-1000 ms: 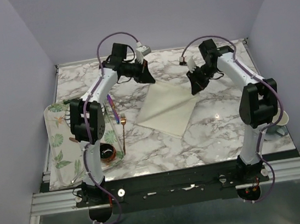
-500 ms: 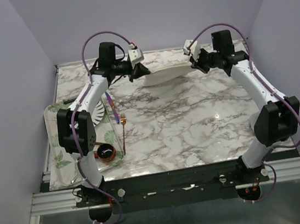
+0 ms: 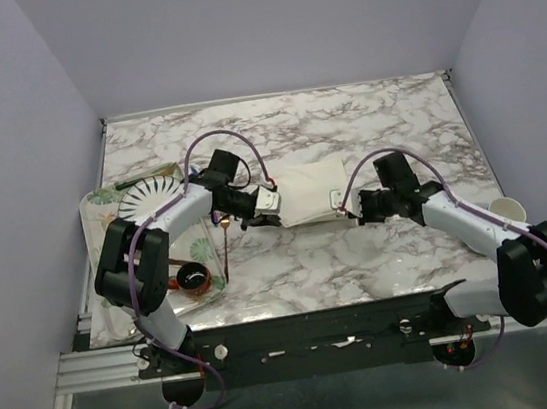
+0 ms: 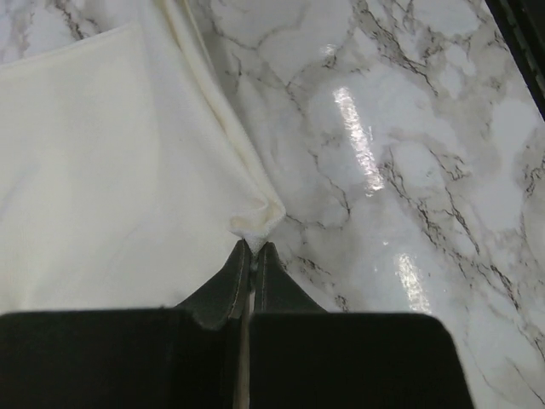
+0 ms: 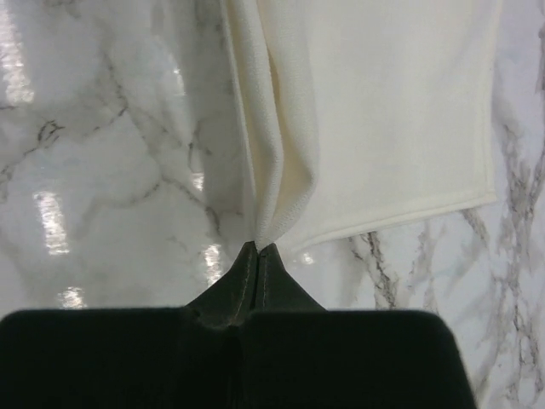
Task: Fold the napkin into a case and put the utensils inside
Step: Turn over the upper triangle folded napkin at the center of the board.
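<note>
Top external: we see the napkin (image 3: 307, 190) held up by its near edge between both grippers over the middle of the table (image 3: 395, 128), with the fork (image 3: 225, 241) apart to its left. Wrist views: we read the left gripper (image 4: 251, 249) and right gripper (image 5: 257, 249) as fully closed. Each pinches a bunched near corner of the napkin (layers doubled on the right one) a little above the tabletop.

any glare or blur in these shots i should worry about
Left wrist: bright light streaks glare off the marble table right of the napkin; the left gripper is a dark silhouette. Right wrist: similar streaks left of the napkin, right gripper dark too. Top external: evenly lit, sharp.
</note>
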Controlling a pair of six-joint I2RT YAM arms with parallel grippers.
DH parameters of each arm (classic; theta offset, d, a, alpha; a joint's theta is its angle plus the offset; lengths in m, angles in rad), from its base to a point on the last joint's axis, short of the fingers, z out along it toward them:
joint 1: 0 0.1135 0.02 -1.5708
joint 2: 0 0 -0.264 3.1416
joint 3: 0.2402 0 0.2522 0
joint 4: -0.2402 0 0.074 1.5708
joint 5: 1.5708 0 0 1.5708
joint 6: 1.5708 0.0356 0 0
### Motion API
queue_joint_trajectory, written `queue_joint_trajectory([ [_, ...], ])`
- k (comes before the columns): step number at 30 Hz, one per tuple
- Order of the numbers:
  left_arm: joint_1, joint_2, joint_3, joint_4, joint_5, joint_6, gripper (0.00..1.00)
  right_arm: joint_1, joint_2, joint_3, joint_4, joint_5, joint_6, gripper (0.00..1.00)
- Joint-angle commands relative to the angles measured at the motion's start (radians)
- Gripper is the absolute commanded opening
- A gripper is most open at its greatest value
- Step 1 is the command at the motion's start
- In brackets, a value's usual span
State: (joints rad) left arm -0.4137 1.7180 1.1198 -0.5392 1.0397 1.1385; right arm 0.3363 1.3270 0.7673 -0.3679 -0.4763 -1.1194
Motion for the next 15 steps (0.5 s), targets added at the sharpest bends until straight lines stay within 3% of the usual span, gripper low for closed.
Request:
queue_joint_trajectory([
  [1,-0.065,-0.064,-0.015,-0.18,-0.085,0.24,0.0,0.047,-0.054,-0.108,0.041,0.053,-0.077,0.01],
  [8,-0.128,-0.086,-0.051,-0.252,-0.205,0.274,0.0,0.105,-0.097,-0.157,-0.014,0.057,-0.08,0.01],
  [13,-0.206,-0.146,-0.144,-0.211,-0.292,0.236,0.0,0.144,-0.14,-0.221,-0.025,0.065,-0.095,0.01],
  [15,-0.237,-0.175,-0.179,-0.176,-0.326,0.234,0.07,0.156,-0.153,-0.23,-0.054,0.061,-0.103,0.02],
])
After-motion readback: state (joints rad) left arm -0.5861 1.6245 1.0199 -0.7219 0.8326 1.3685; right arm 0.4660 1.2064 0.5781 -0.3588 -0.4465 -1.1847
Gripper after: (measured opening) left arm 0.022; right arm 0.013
